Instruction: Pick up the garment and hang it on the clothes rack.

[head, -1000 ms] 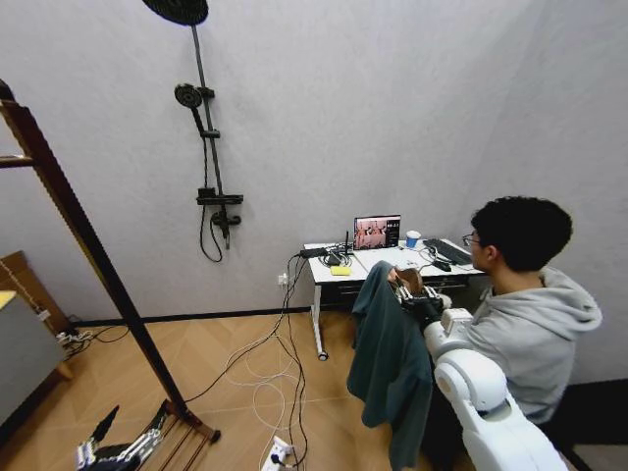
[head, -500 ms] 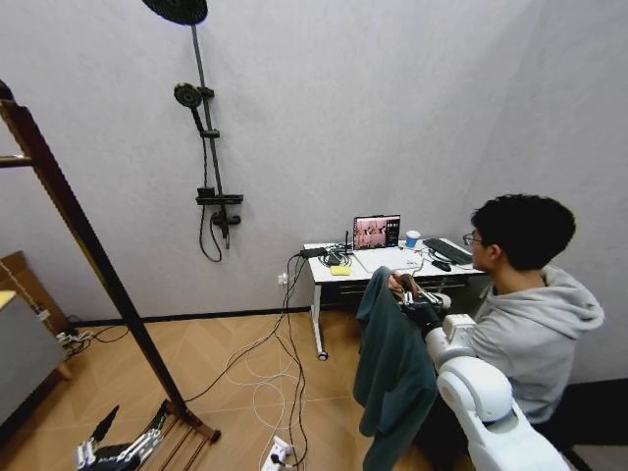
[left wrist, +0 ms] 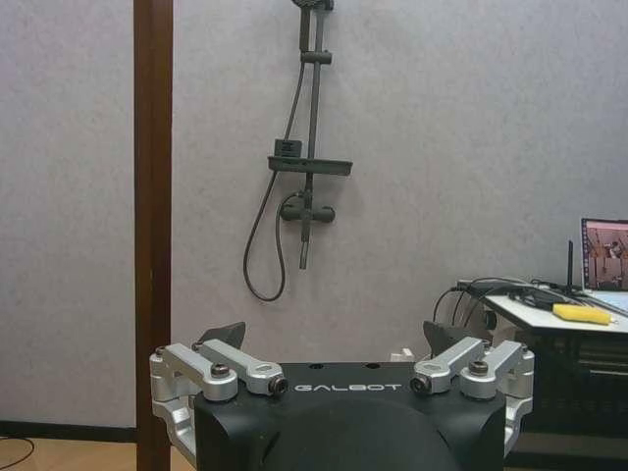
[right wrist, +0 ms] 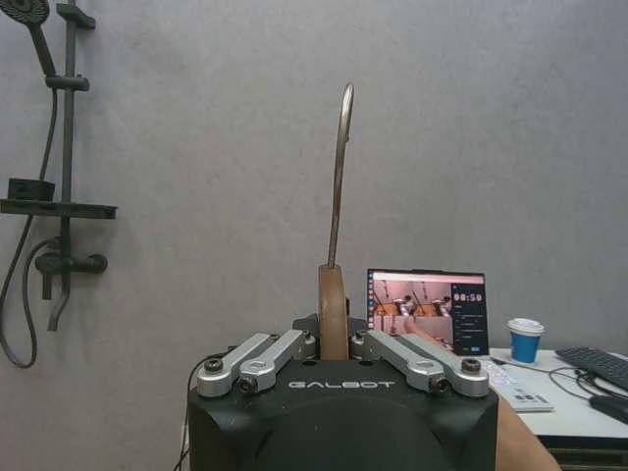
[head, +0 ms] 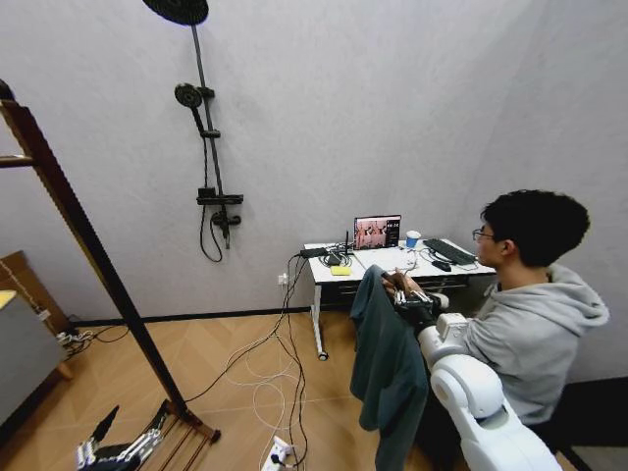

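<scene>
Holding a dark teal jacket (head: 386,368) by its wooden hanger (right wrist: 333,309), the right tool (head: 405,294) is shut on the hanger neck, the metal hook (right wrist: 340,172) rising above it. Over the last second the jacket has shifted slightly left and the seated person's hand is still at it, so the pickup looks almost done. The reddish-brown clothes rack (head: 93,265) stands well apart to the left. The left tool (head: 126,437), open and empty, hangs low near the rack's foot.
</scene>
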Robot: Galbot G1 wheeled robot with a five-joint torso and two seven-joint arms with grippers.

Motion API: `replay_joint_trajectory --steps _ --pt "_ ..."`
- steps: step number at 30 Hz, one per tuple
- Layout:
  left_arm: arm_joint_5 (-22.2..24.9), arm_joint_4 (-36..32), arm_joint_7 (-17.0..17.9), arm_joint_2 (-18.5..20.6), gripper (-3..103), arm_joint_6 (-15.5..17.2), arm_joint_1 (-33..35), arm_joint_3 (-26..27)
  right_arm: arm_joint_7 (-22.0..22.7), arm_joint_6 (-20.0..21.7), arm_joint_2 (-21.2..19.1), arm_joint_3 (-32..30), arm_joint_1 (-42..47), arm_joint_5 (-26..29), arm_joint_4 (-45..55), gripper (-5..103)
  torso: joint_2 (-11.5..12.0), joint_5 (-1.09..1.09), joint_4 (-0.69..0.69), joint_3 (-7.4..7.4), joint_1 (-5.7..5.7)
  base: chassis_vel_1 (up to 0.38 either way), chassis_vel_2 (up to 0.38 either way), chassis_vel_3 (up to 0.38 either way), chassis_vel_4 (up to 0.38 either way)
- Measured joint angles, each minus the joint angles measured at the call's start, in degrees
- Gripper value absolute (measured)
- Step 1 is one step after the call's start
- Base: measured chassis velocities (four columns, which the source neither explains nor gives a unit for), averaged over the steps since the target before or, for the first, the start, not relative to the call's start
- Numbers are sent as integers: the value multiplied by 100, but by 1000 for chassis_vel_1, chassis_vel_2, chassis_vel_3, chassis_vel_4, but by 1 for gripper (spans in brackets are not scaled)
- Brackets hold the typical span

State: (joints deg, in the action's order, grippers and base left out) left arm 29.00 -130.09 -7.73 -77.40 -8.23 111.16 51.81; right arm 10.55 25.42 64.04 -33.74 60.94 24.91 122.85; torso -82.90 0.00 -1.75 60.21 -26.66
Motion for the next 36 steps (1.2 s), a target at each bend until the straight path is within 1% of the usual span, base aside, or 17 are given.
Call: replay_joint_trajectory --steps 3,8,15,17,19,21,22,24,27,28,29,30,32,33,34,35,36 --pt "0 0 0 0 100 0 0 0 -182 -72 32 -5 42 -53 -32 9 0 0 0 0 1 -8 18 9 -1" --pt "0 0 0 0 100 1 0 0 -250 -92 34 -5 58 -99 -12 9 -1 0 -1 -1 2 -38 74 66 -21" --pt "0 0 0 0 100 0 0 0 -310 -141 20 -15 143 -208 134 9 -1 -2 -1 -1 1 -100 181 212 -99" --pt "0 -1 -1 0 100 0 0 0 -339 -179 19 -11 233 -325 261 9 3 3 2 3 -10 -91 237 256 -120" --pt "0 0 -2 0 100 0 0 -1 -341 -175 20 -8 273 -345 324 9 6 5 2 5 -15 -32 218 171 -62" --pt "0 0 -1 1 100 1 -1 0 -324 -113 19 -16 337 -368 440 9 2 -11 -4 0 -5 21 141 130 5" --pt "0 0 -1 1 100 1 -1 0 -324 -113 19 -16 337 -368 440 9 2 -11 -4 0 -5 21 146 89 5" --pt "0 0 0 0 100 1 0 0 -298 -132 -1 -57 357 -367 462 9 -4 1 0 -3 5 136 149 101 2" --pt "0 0 -2 0 100 0 0 -1 -251 -186 -22 -86 355 -355 427 9 -1 -1 0 0 3 188 64 43 147" --pt "0 -1 -1 0 100 1 0 0 -219 -197 -24 -98 349 -348 399 9 -2 8 -2 0 4 130 69 35 158" --pt "0 -1 -1 0 100 1 0 0 -219 -197 -24 -98 349 -348 399 9 -2 8 -2 0 4 130 69 35 158" --pt "0 0 -1 0 100 0 0 0 -209 -202 -24 -106 344 -344 395 9 -3 -4 0 -2 5 130 74 168 158" --pt "0 0 -1 0 100 0 0 0 -209 -221 -22 -108 344 -354 387 9 -2 -2 1 -1 4 120 118 136 162" --pt "0 0 -1 0 100 0 0 0 -214 -222 -18 -108 355 -359 385 9 -1 4 0 0 3 135 118 136 154" --pt "0 0 -1 0 100 1 0 0 -219 -222 -15 -108 367 -360 384 9 -1 5 0 0 2 135 133 107 154" --pt "0 0 -1 0 100 1 0 0 -219 -222 -15 -108 367 -360 384 9 -1 5 0 0 2 135 133 107 154" --pt "0 0 -1 0 100 0 1 0 -221 -223 -12 -104 383 -360 399 9 -1 -2 -1 0 1 113 133 115 100"
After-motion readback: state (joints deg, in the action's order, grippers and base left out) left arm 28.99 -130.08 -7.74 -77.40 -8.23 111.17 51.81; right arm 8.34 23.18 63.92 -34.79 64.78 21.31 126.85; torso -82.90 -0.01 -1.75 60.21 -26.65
